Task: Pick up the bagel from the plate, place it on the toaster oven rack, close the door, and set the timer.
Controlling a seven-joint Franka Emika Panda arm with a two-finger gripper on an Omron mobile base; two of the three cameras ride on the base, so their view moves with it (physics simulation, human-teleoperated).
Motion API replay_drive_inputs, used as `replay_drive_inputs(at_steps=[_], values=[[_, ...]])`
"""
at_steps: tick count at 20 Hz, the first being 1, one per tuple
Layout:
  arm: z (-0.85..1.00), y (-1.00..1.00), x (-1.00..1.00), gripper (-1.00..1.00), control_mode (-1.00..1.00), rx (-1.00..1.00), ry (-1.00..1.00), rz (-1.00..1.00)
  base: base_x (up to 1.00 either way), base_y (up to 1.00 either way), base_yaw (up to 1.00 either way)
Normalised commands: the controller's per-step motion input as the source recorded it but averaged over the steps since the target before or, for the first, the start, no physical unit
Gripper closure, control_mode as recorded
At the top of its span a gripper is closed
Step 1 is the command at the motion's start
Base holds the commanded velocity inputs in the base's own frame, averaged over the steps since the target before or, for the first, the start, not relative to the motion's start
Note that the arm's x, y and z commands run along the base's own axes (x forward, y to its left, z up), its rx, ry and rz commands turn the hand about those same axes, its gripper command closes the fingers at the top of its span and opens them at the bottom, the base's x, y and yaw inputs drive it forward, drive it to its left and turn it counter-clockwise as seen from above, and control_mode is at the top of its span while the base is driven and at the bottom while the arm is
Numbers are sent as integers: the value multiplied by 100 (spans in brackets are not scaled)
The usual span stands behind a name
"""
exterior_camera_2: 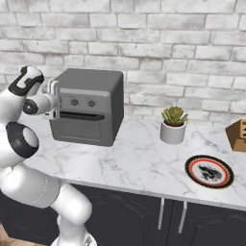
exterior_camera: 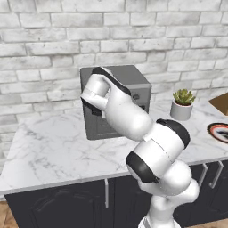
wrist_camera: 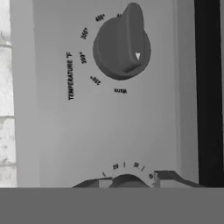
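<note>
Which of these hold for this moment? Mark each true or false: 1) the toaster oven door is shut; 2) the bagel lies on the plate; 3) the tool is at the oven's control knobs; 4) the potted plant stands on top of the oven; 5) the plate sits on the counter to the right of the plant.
1) True: the door is closed against the toaster oven.
2) False: the plate carries no bagel.
3) True: the tool sits at the timer knob, below the temperature knob.
4) False: the potted plant stands on the counter, right of the oven.
5) True.
</note>
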Motion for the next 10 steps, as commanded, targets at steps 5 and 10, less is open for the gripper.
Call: replay_drive_inputs(at_steps=[5, 10], values=[[5, -100, -37, 100, -100, 75, 0, -33, 0, 0, 0], [-1, -98, -65, 100, -100, 72, 0, -32, 0, 0, 0]])
